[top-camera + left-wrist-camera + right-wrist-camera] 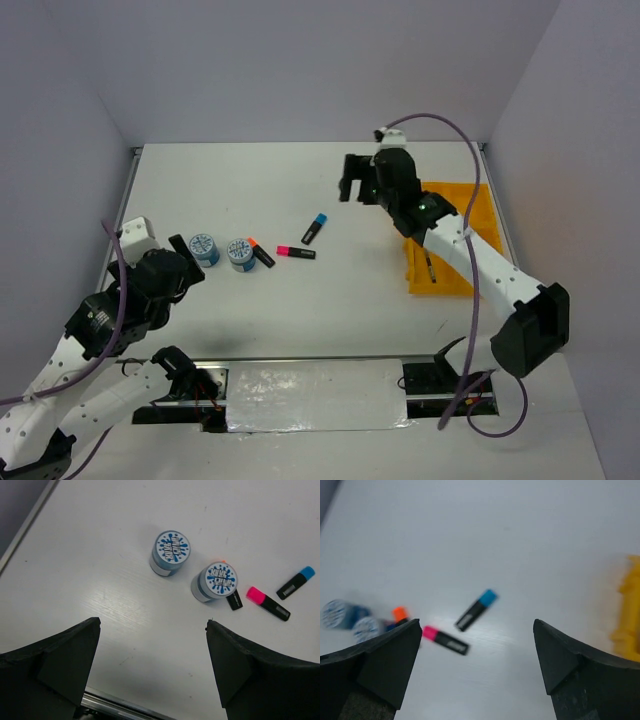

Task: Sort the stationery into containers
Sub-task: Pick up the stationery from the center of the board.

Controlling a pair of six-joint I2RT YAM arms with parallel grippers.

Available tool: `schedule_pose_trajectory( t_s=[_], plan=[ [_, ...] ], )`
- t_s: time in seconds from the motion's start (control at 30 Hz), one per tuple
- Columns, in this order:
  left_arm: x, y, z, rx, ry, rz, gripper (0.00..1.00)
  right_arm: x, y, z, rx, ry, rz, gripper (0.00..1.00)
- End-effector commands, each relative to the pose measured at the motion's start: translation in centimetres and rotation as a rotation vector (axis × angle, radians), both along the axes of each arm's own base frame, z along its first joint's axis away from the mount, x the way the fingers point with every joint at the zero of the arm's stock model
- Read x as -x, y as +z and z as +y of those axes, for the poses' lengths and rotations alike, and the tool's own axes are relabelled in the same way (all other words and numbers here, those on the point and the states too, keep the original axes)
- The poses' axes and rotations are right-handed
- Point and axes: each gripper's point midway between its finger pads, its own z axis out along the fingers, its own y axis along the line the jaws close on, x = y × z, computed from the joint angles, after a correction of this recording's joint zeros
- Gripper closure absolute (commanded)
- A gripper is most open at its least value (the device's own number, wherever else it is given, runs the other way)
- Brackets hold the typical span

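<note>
Two blue-white tubs (204, 248) (239, 254) stand at the left of the table. Next to them lie three black markers: orange cap (261, 252), pink cap (296, 251), blue cap (315, 228). My left gripper (189, 259) is open and empty just left of the tubs. In the left wrist view (152, 624) the tubs (170, 553) (215, 581) lie ahead of it. My right gripper (354, 190) is open and empty, raised left of the yellow tray (470, 205). In its wrist view (476, 624) the blue-capped marker (476, 610) and the pink-capped one (445, 639) lie below.
My right arm crosses over the yellow tray and hides much of it. A thin dark pen (432, 270) lies in the tray's near part. The tray's edge shows at the right of the right wrist view (627, 615). Grey walls enclose the table on three sides.
</note>
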Motion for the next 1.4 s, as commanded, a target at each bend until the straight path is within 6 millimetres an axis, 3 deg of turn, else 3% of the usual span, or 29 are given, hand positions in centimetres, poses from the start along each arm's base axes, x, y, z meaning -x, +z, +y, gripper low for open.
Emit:
schedule_pose_trajectory(
  t_s=[0.0, 0.07, 0.1, 0.13, 0.17, 0.2, 0.23, 0.27, 0.3, 0.33, 0.4, 0.43, 0.47, 0.53, 0.6, 0.63, 0.67, 0.7, 0.83, 1.07, 1.13, 1.17, 1.2, 1.23, 1.3, 1.33, 1.37],
  plan=[
    [1.0, 1.7, 2.5, 0.03, 0.15, -0.063, 0.01, 2.5, 0.6, 7.4, -0.051, 0.307, -0.065, 0.0],
    [1.7, 1.9, 3.5, 0.053, 0.188, -0.089, 0.01, 5.4, -1.0, 12.9, -0.058, 0.53, -0.047, 0.0],
    [1.9, 2.1, 3.7, 0.064, 0.197, -0.104, 0.01, 6.1, -1.2, 14.7, -0.06, 0.592, -0.056, 0.0],
    [2.4, 2.4, 4.2, 0.081, 0.205, -0.128, 0.01, 6.3, -3.0, 16.3, -0.017, 0.634, -0.036, 0.0],
    [2.6, 2.5, 4.4, 0.096, 0.211, -0.142, 0.01, 7.5, -2.9, 18.7, 0.004, 0.687, -0.052, 0.0],
    [3.0, 2.7, 4.7, 0.118, 0.214, -0.164, 0.01, 7.7, -3.4, 19.9, 0.029, 0.708, -0.054, 0.0],
    [3.0, 2.9, 4.6, 0.127, 0.203, -0.175, 0.01, 7.6, -5.9, 21.3, 0.084, 0.74, -0.026, 0.0],
    [3.1, 3.0, 4.6, 0.137, 0.192, -0.186, 0.01, 8.1, -5.2, 23.3, 0.091, 0.774, -0.044, 0.0],
    [3.1, 3.1, 4.5, 0.145, 0.181, -0.199, 0.01, 8.0, -5.6, 24.3, 0.103, 0.787, -0.043, 0.0],
    [3.4, 3.3, 4.6, 0.157, 0.169, -0.218, 0.01, 8.0, -7.7, 25.6, 0.134, 0.808, -0.021, 0.0],
    [3.5, 3.5, 4.6, 0.179, 0.16, -0.24, 0.01, 7.9, -7.6, 27.7, 0.152, 0.811, -0.048, 0.0],
    [3.5, 3.5, 4.6, 0.18, 0.159, -0.241, 0.01, 7.7, -9.7, 28.5, 0.181, 0.812, -0.018, 0.0],
    [3.5, 3.6, 4.5, 0.181, 0.155, -0.242, 0.01, 7.2, -8.7, 29.6, 0.175, 0.809, -0.039, 0.0],
    [3.3, 3.5, 4.4, 0.169, 0.146, -0.234, 0.01, 7.1, -9.9, 31.0, 0.202, 0.816, -0.029, 0.0],
    [3.0, 3.4, 4.0, 0.156, 0.134, -0.216, 0.01, 6.9, -10.5, 31.5, 0.223, 0.808, -0.025, 0.0],
    [2.9, 3.3, 3.9, 0.15, 0.129, -0.21, 0.01, 6.8, -11.9, 31.8, 0.247, 0.805, -0.005, 0.0],
    [2.9, 3.3, 3.8, 0.145, 0.126, -0.205, 0.01, 6.3, -11.6, 32.2, 0.252, 0.791, -0.015, 0.0],
    [2.7, 3.2, 3.6, 0.135, 0.116, -0.195, 0.01, 5.8, -13.2, 31.9, 0.291, 0.76, 0.011, 0.0],
    [2.5, 3.3, 3.2, 0.134, 0.101, -0.195, 0.01, 4.6, -14.6, 32.3, 0.337, 0.72, 0.028, 0.0],
    [2.5, 3.4, 3.1, 0.138, 0.089, -0.204, 0.01, 5.3, -16.7, 33.1, 0.345, 0.791, 0.079, 0.02],
    [2.4, 3.4, 3.0, 0.136, 0.084, -0.203, 0.01, 5.7, -16.8, 33.3, 0.332, 0.81, 0.08, 0.06],
    [2.3, 3.3, 2.9, 0.135, 0.079, -0.2, 0.01, 6.0, -16.9, 33.4, 0.322, 0.827, 0.084, 0.11],
    [2.3, 3.3, 2.9, 0.133, 0.079, -0.197, 0.01, 6.2, -16.7, 33.5, 0.319, 0.836, 0.083, 0.24],
    [2.3, 3.3, 2.9, 0.131, 0.079, -0.196, 0.01, 6.3, -16.7, 33.5, 0.315, 0.845, 0.087, 0.26],
    [2.2, 3.3, 2.8, 0.128, 0.077, -0.192, 0.01, 6.8, -16.6, 33.6, 0.301, 0.859, 0.098, 0.21],
    [2.2, 3.3, 2.8, 0.129, 0.076, -0.192, 0.01, 7.1, -16.4, 33.5, 0.294, 0.86, 0.101, 0.12],
    [2.2, 3.3, 2.8, 0.128, 0.075, -0.193, 0.01, 7.1, -15.9, 33.7, 0.278, 0.857, 0.086, 0.09]
  ],
)
